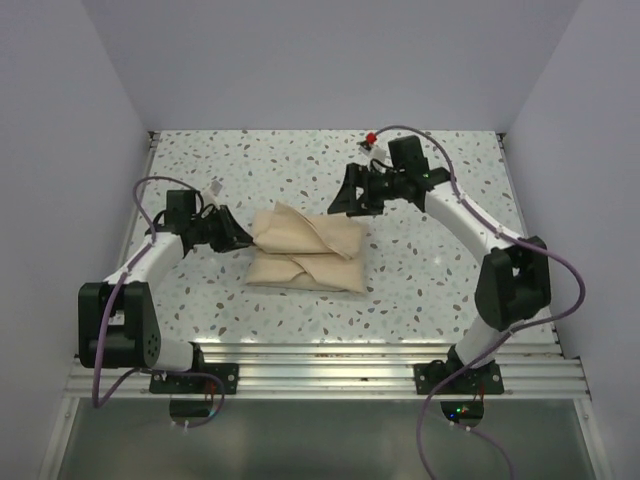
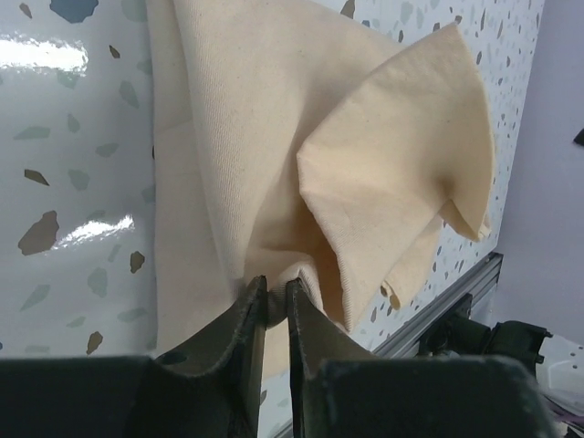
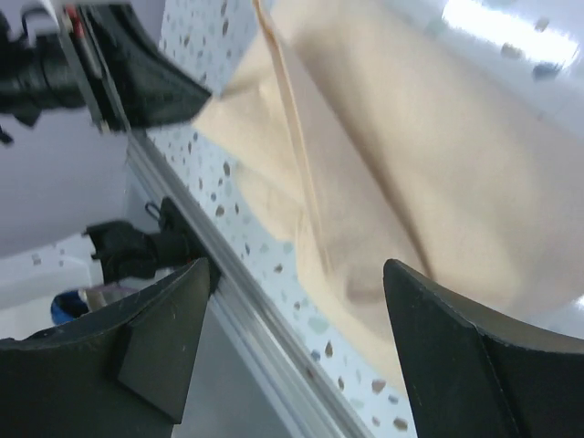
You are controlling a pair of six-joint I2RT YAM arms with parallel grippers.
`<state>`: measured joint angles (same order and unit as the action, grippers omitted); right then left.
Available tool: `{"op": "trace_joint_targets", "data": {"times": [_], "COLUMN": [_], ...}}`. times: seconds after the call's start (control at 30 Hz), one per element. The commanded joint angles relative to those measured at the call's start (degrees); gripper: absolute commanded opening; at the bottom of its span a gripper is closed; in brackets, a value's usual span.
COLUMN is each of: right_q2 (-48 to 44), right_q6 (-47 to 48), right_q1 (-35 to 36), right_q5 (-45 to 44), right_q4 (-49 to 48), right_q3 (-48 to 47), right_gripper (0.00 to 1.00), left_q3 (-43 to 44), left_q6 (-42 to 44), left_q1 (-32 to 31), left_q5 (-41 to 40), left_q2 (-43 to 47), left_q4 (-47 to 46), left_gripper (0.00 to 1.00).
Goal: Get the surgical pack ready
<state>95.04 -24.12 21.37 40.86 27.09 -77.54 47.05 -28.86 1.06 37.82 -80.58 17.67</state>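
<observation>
Left wrist: left tool (image 2: 276,292) around cloth (image 2: 265,155)

White-shelled arms (image 1: 150,262), black joints (image 1: 512,280), purple cables (image 1: 152,181), black left claw (image 2: 278,299), black right claw (image 3: 297,269)

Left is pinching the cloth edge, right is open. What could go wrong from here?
1. The left gripper holds only a thin fold at the edge of the cloth, so a pull may slip it free.
2. The right gripper is open and holds nothing. With nothing pinning the far side, a pull from the left could drag the whole cloth or undo its folds.
</observation>
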Motion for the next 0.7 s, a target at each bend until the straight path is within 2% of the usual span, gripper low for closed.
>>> {"op": "trace_joint_targets", "data": {"times": [0.0,0.1,0.17,0.3,0.47,0.67], "right_q2": [8.5,19.5,25.2,30.9,28.9,25.6], "right_q6": [-4.9,-9.2,-10.1,-2.3,1.8,5.1], "right_q1": [-0.4,0.0,1.4,4.3,6.8,9.8], "right_q5": [-4.3,0.3,4.2,6.2,5.7,3.7], "right_q4": [-1.9,-1.8,-2.5,4.5,4.8,4.6], "right_q3": [-10.6,-20.4,-26.2,-36.0,-32.8,-28.1], "right_gripper": [0.8,0.8,0.83,0.89,0.94,0.95], "left_q3": [-1.9,-3.5,-4.4,-5.4,-6.1,-5.7], "left_q6": [1.4,1.4,1.4,1.2,1.1,1.3], "left_q1": [0.0,0.0,0.0,0.0,0.0,0.0], "left_q5": [1.9,2.0,1.9,1.7,1.6,1.9], "left_q2": [1.9,2.4,2.4,1.9,2.2,1.9], "left_q4": [-0.3,-0.4,-0.7,-0.9,-1.1,-0.9], "left_gripper": [0.17,0.17,0.17,0.22,0.23,0.23]}}
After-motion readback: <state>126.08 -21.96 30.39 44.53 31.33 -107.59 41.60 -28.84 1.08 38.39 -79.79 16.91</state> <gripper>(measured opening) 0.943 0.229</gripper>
